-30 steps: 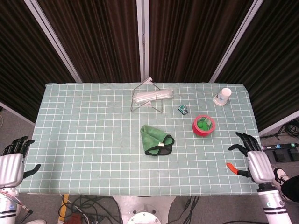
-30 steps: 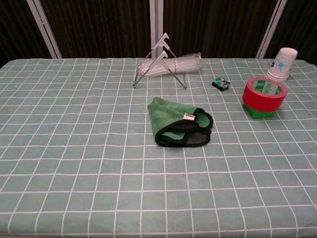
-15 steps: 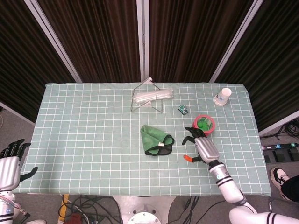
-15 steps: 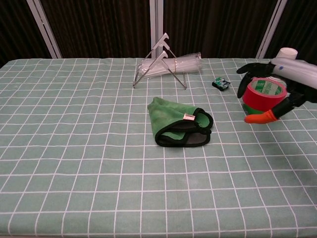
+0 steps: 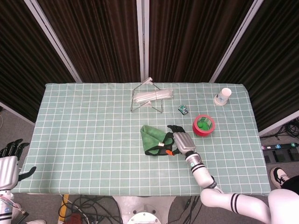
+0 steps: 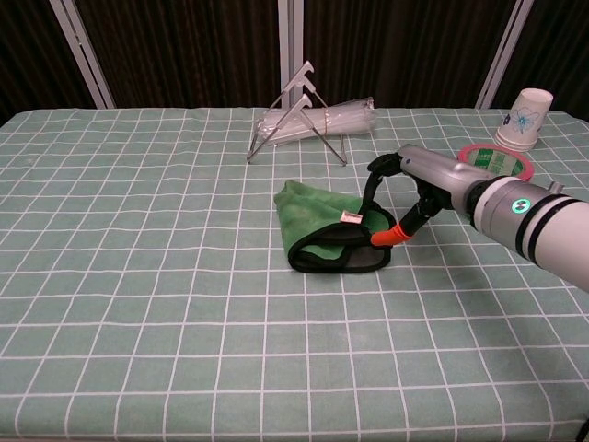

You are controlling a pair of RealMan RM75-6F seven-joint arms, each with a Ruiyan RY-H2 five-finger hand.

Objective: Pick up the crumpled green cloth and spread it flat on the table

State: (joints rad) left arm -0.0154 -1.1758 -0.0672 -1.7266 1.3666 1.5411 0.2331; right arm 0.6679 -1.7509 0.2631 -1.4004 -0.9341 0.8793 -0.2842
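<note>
Chest view | right hand (image 6: 409,189) fingers spread, touching green cloth (image 6: 324,230) | holding nothing

The robot's right hand (image 6: 405,198) has a silver-grey metal back, slim black fingers (image 6: 379,168) and one orange tip (image 6: 387,237) on a black digit; behind it a white cylindrical forearm (image 6: 543,228) carries black bands and a small round green light (image 6: 508,204); from the head view the same white arm (image 5: 202,173) shows black rings near the wrist; the left hand (image 5: 8,164) has a pale silver-white shell with black fingers and a white wrist below it.
</note>
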